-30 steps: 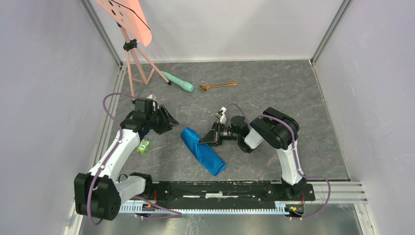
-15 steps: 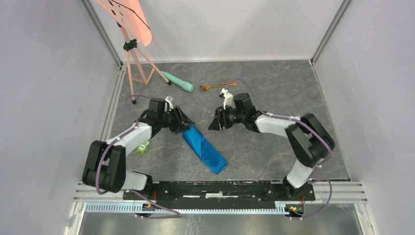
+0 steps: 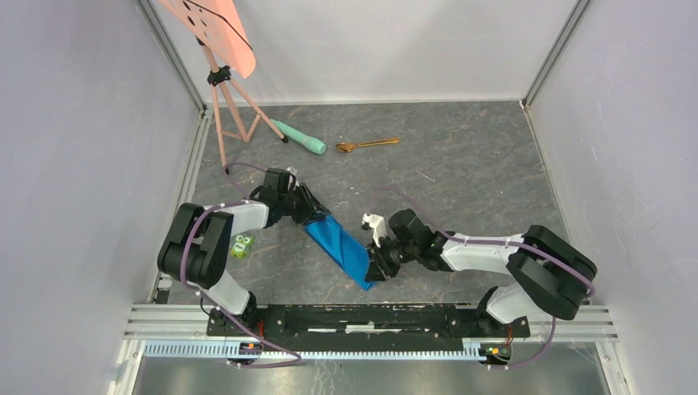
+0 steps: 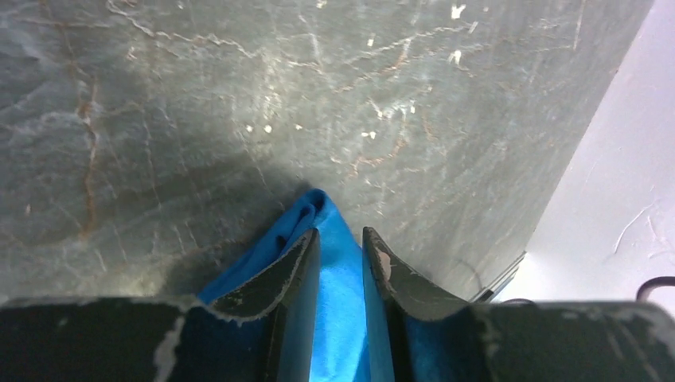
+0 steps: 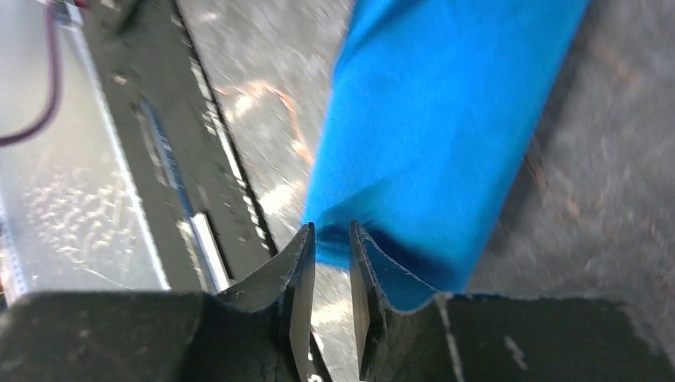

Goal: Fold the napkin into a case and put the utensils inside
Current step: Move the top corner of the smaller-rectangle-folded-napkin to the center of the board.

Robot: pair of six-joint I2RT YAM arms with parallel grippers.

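Observation:
The napkin (image 3: 342, 247) is a narrow, layered bright blue packet lying diagonally on the dark table. My left gripper (image 3: 315, 216) is at its far left end. In the left wrist view the gripper (image 4: 340, 232) is closed on the cloth (image 4: 317, 205), which fills the gap between the fingers. My right gripper (image 3: 372, 265) is at the near right end. In the right wrist view it (image 5: 330, 227) stands nearly closed with the corner of the cloth (image 5: 446, 119) between its tips. A copper-gold spoon (image 3: 368, 144) lies at the back, far from both grippers. No second utensil can be made out.
A mint-green cylinder lies left of the spoon. A pink tripod (image 3: 226, 115) stands at the back left. A small green toy (image 3: 241, 245) sits by the left arm. The black base rail (image 3: 362, 317) runs along the near edge, close to the right gripper.
My right gripper swung from mid-table toward the near end of the napkin and is nearly closed there. My left gripper moved right onto the far end. The napkin has barely shifted.

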